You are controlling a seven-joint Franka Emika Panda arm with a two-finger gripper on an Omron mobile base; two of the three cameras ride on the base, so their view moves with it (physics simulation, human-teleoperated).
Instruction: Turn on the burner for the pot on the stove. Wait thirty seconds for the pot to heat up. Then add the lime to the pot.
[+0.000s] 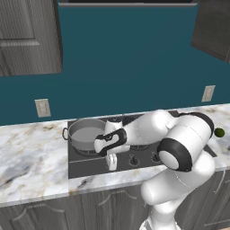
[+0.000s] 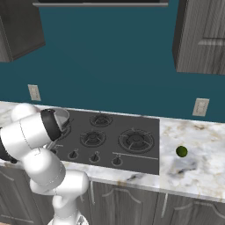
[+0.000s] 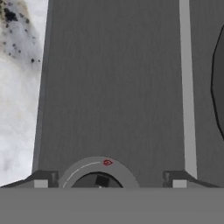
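Gripper point(image 3: 109, 179): I see its jaws spread wide, grasping nothing, one tip either side of a stove knob point(image 3: 98, 175) just below it, at the front left of the stove point(image 2: 132, 118). Knobs: I count four more along the front edge in the right base view. Pot point(image 1: 86, 133): one, grey steel, on the rear left burner; pale inside, contents none that I can see. Lime point(image 2: 181, 151): one, on the marble counter point(image 2: 197, 167) right of the stove, well apart from the pot.

Grey pot point(image 1: 86, 134), dk green lime point(image 2: 181, 151), dk grey stove point(image 2: 145, 160), marbled counter point(image 2: 197, 169)
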